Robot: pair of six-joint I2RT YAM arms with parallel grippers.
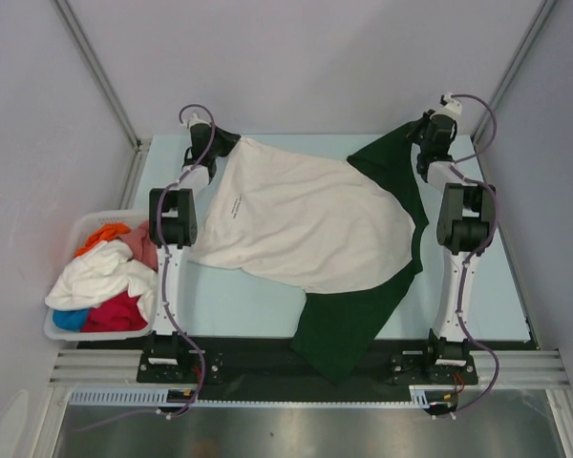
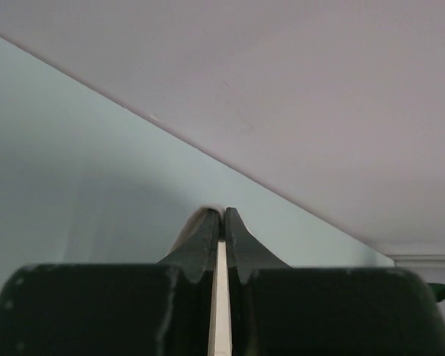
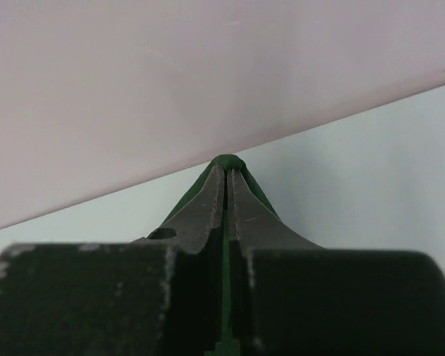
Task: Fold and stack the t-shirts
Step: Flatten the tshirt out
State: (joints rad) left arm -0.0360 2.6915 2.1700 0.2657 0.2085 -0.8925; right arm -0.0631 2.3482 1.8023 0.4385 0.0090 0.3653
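A cream-white t-shirt (image 1: pixel 306 215) with dark green sleeves (image 1: pixel 349 324) and small dark print lies spread across the pale table. My left gripper (image 1: pixel 222 141) is shut on its cream cloth at the far left corner; the cream cloth (image 2: pixel 219 311) shows between the fingers. My right gripper (image 1: pixel 422 134) is shut on the green sleeve cloth (image 3: pixel 228 160) at the far right. One green sleeve hangs over the near table edge. More t-shirts, white (image 1: pixel 100 272), orange (image 1: pixel 100 234), red (image 1: pixel 115 313) and blue (image 1: pixel 69 319), are piled in the basket.
A white plastic basket (image 1: pixel 52 327) stands left of the table, beside the left arm's base. The back wall (image 2: pixel 319 89) runs close behind both grippers. A black rail (image 1: pixel 267 367) borders the near table edge.
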